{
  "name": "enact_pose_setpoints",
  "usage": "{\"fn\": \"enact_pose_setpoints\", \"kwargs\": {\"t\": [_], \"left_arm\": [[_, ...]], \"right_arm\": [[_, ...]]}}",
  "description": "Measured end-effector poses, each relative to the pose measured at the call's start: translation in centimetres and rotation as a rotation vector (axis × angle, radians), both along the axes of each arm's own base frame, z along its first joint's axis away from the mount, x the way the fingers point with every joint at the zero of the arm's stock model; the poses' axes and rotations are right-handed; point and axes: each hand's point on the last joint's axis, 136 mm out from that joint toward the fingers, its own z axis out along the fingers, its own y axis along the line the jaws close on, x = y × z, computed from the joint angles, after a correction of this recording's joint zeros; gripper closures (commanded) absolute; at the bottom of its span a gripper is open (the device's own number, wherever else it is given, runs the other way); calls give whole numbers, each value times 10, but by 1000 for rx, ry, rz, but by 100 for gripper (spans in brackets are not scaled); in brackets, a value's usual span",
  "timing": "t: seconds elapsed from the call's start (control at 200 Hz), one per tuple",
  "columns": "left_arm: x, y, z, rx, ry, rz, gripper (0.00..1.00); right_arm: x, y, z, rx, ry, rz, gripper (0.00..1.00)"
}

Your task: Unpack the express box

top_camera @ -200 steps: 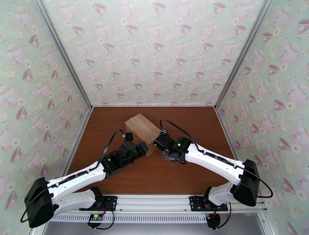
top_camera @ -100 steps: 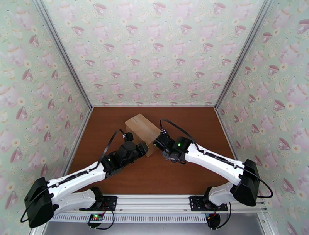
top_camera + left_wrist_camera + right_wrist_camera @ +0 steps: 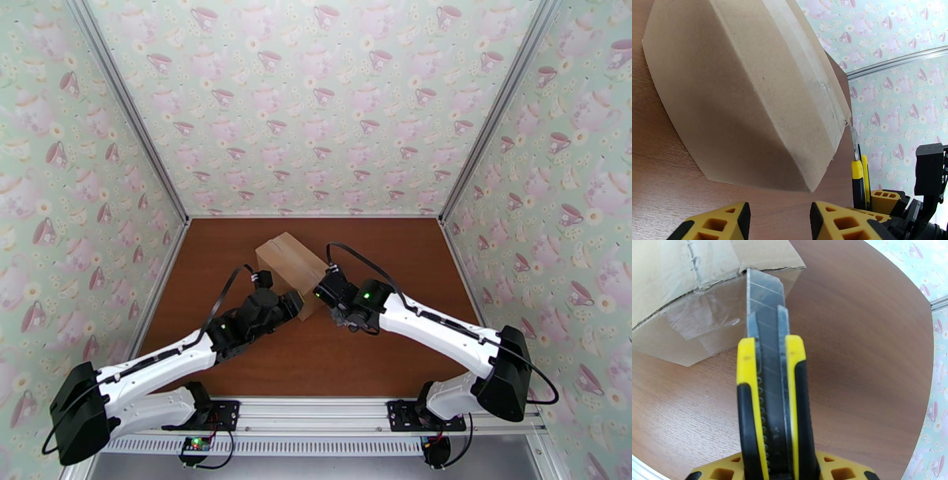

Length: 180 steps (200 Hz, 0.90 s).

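Lying diagonally, express box [image 3: 289,264] — far-left to near-right

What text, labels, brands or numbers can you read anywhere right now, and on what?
None can be read.
Box: plain brown cardboard with clear tape, no label or print on the faces in view.
Knife: bare scored blade, yellow and black handle, no brand or number visible.
Wallpaper: teacups, teapots and flowers, no words.

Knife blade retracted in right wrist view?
No, the utility knife has its segmented blade extended, tip at the taped edge of the express box.
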Motion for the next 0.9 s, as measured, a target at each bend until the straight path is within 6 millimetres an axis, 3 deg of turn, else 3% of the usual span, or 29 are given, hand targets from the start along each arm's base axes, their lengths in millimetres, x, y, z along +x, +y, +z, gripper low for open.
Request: {"fn": "enact_pose_setpoints", "kwargs": {"t": [0.902], "left_arm": [[0,0,0,0,0,0,53]], "right_arm": [[-2,3,-2,-8,3,11,100]]}}
